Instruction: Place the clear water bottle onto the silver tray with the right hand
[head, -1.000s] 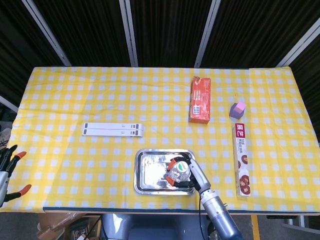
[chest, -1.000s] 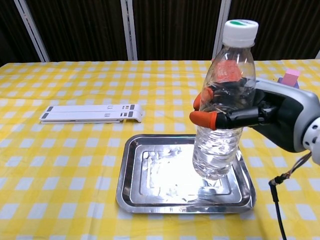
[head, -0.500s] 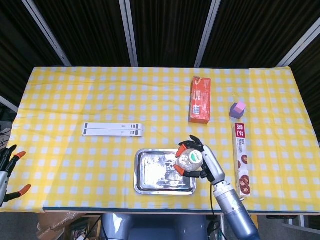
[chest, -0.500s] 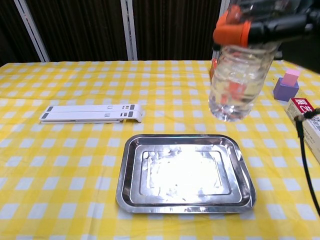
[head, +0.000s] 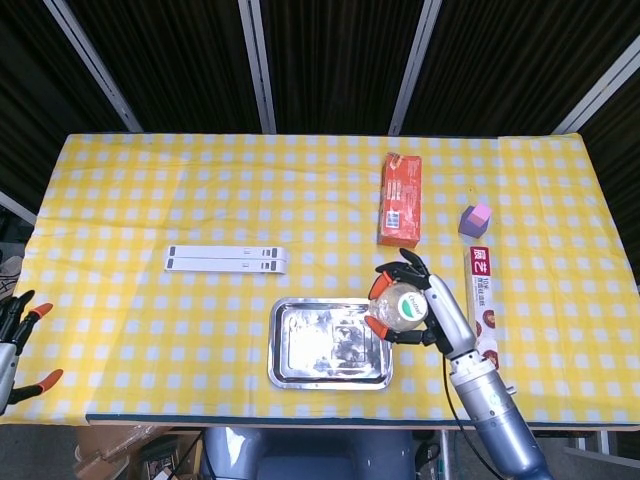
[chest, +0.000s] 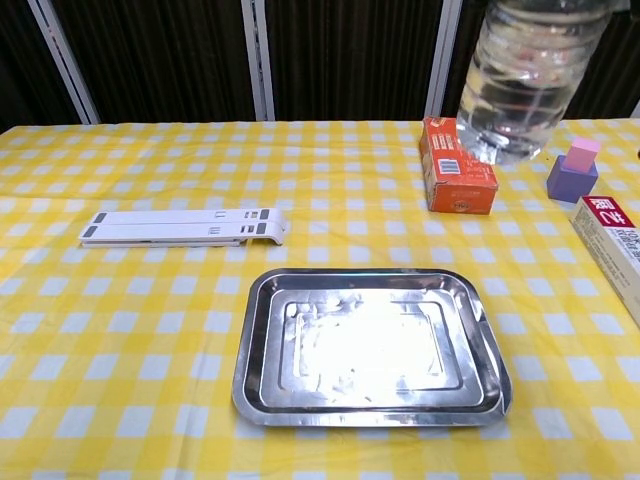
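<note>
Clear water bottle (head: 404, 307) sits gripped in the right hand (head: 425, 312), fingers wrapped round it — held in the air just right of the silver tray (head: 329, 343). Left hand (head: 14, 335) — fingers spread, holding nothing.

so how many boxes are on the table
2: an orange box at the back right, and a long white box by the right edge, beside the robot hand. None seems hidden.
</note>
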